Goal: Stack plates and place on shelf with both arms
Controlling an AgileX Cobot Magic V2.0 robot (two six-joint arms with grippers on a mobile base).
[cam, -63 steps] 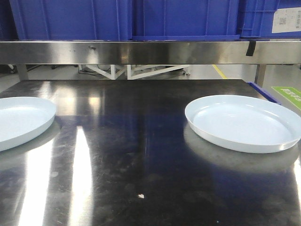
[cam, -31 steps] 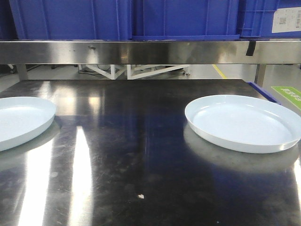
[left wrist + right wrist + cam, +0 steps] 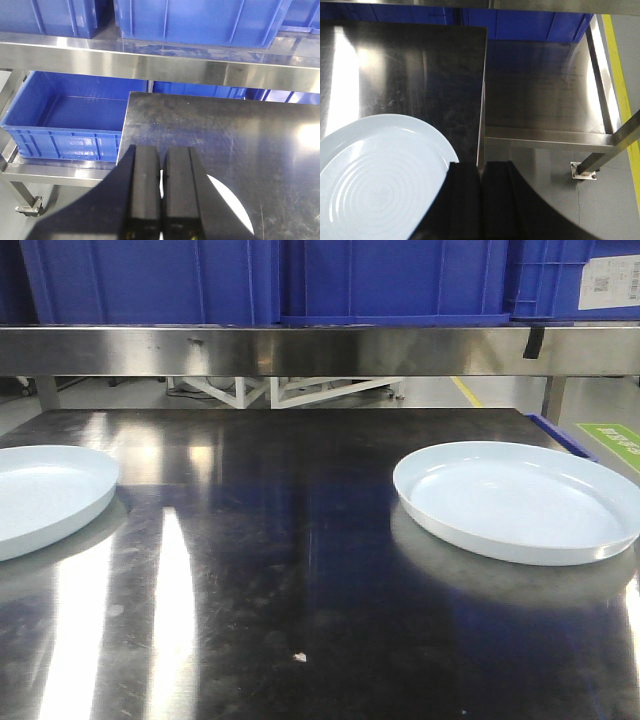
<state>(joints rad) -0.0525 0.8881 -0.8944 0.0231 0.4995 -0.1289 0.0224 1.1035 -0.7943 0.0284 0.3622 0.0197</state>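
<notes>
Apart, left plate (image 3: pixel 45 495); right plate (image 3: pixel 515 502); crates (image 3: pixel 390 280) above.

"Work surface?"
"Steel table (image 3: pixel 300 570), scuffed, with glare streaks at left. One white speck (image 3: pixel 298 655) at near centre."
"Surroundings?"
"Blue crates (image 3: pixel 390 280) in a row along the far side, above table level. Black tape strip (image 3: pixel 533 340) far right. Green floor marking (image 3: pixel 612 440) beyond it."
</notes>
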